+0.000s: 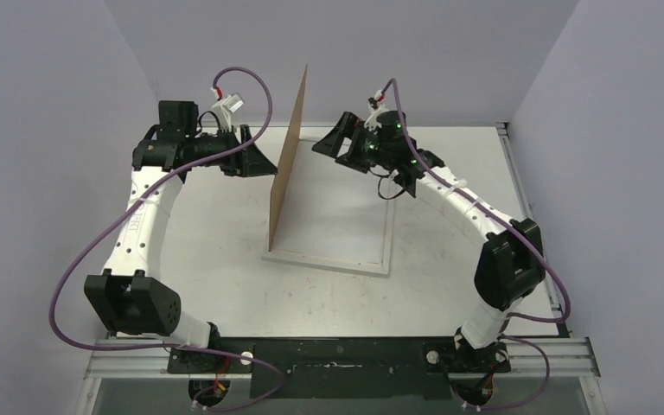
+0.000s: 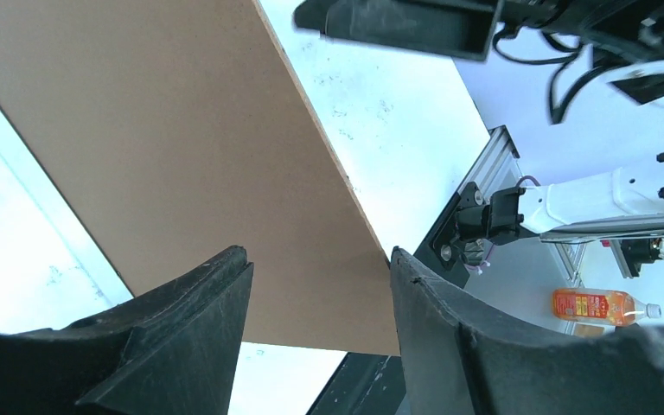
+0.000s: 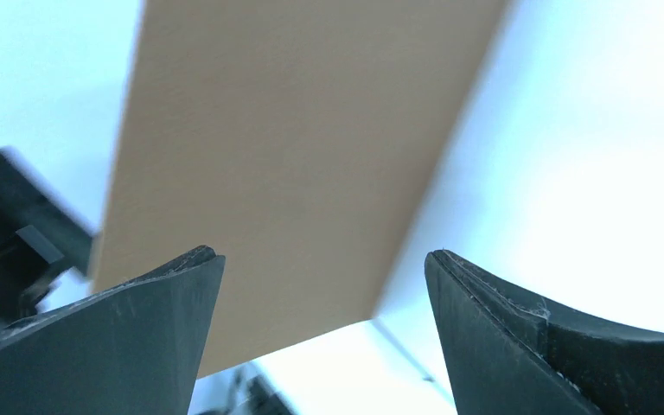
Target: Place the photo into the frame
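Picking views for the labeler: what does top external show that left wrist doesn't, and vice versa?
Top only: the layout, with the brown board standing on edge along the left side of the white frame, which lies flat on the table. Left wrist only: an orange bottle beyond the table. Shared: the board and the right arm's fingers, open.

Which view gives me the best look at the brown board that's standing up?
Top external: it shows the whole brown board upright on edge over the left side of the frame. The left wrist and right wrist views each show only a cropped, close-up part of its brown face.
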### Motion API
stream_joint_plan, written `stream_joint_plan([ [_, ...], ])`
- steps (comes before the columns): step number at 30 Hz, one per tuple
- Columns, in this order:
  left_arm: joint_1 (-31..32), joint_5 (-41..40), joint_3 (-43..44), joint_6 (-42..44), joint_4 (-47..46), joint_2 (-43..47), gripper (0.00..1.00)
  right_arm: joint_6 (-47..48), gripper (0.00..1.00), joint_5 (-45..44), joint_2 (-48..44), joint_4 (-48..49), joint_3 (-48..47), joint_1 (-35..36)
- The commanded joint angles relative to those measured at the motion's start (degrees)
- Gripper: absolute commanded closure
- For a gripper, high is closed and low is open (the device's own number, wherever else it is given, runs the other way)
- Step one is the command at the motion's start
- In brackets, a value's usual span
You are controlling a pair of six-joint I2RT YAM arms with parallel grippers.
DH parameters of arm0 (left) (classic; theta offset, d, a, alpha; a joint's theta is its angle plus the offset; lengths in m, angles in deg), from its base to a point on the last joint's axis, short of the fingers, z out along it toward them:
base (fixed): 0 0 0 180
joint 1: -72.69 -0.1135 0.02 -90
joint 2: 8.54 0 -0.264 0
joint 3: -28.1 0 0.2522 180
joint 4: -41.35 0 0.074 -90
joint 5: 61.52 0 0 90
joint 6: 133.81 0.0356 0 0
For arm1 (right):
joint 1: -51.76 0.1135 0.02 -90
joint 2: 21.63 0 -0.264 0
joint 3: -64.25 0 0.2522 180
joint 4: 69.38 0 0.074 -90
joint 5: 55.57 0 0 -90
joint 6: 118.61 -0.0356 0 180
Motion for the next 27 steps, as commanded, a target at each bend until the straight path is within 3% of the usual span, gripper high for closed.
stream_joint_plan([
  [1, -0.9, -5.9, 1.1, 3.1, -0.5, 0.3, 0.43, 18.3, 0.1, -25.9, -5.5, -31.9, -5.7, -1.9],
  [5, -1.0, -5.9, 1.1, 3.2, -0.4, 0.3, 0.43, 19.6, 0.1, -38.1, -8.2, -36.0, 0.7, -4.1],
  [9, -0.9, -6.0, 1.3, 3.1, -0.3, 0.3, 0.43, 21.8, 0.1, -40.8, -8.8, -35.3, 6.8, -5.3],
  [19, -0.9, -5.9, 1.9, 2.7, -0.5, -0.2, 0.43, 25.1, 0.02, -35.9, -2.1, -30.1, 9.5, -6.5],
  [27, -1.0, -5.7, 1.9, 2.9, -0.2, 0.0, 0.43, 27.5, 0.14, -33.7, 4.2, -26.1, 7.1, -7.5],
])
